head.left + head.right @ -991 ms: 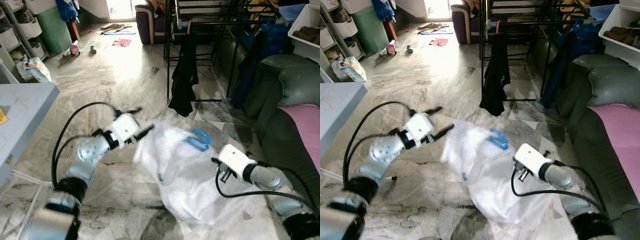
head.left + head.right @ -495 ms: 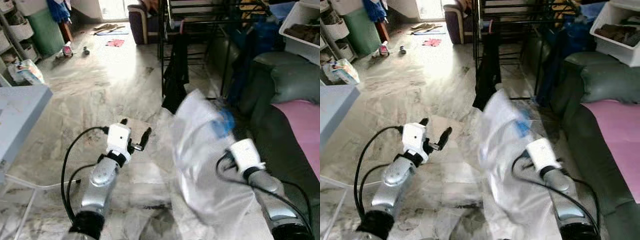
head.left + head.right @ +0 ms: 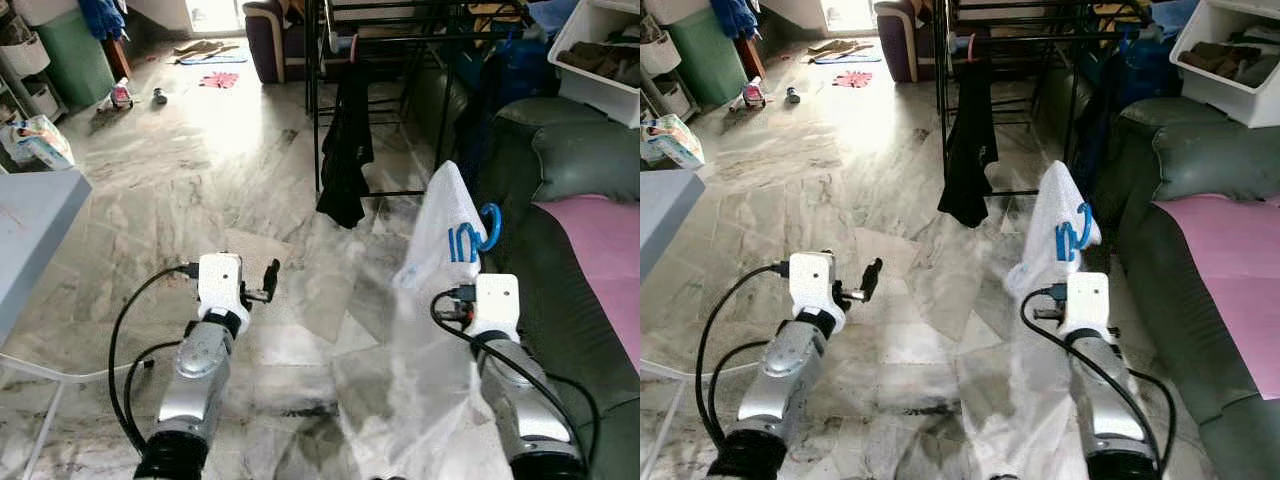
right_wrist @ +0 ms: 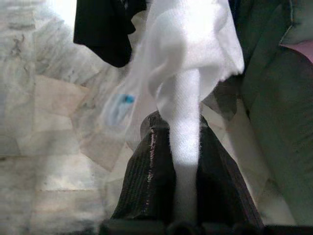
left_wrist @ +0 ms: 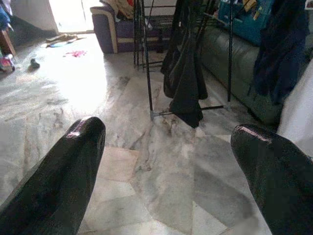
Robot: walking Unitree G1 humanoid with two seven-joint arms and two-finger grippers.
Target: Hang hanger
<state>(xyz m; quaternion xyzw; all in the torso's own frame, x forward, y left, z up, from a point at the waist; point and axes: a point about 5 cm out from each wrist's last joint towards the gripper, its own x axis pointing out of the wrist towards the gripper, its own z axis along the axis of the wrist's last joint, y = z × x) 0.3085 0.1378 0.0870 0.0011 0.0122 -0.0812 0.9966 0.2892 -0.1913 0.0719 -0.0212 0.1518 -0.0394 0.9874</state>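
Observation:
A white garment (image 3: 438, 250) hangs on a blue hanger whose hook (image 3: 488, 228) sticks out near its top. My right gripper (image 4: 183, 134) is shut on a strip of the white cloth and holds the garment upright in front of the green sofa, its hem trailing to the floor. The black drying rack (image 3: 400, 40) stands farther ahead, with a black garment (image 3: 345, 150) hanging from its rail. My left gripper (image 5: 168, 147) is open and holds nothing, raised over the marble floor left of the garment and pointing toward the rack.
A green sofa (image 3: 585, 165) with a pink cloth (image 3: 605, 240) lies along the right. A white bin (image 3: 600, 55) sits above it. A grey table corner (image 3: 30, 225) is at the left. Shelves and small items lie at the far left.
My right gripper has lifted the white garment from low and crumpled to upright on the right. The left gripper has drawn away from the cloth. The head camera has shifted.

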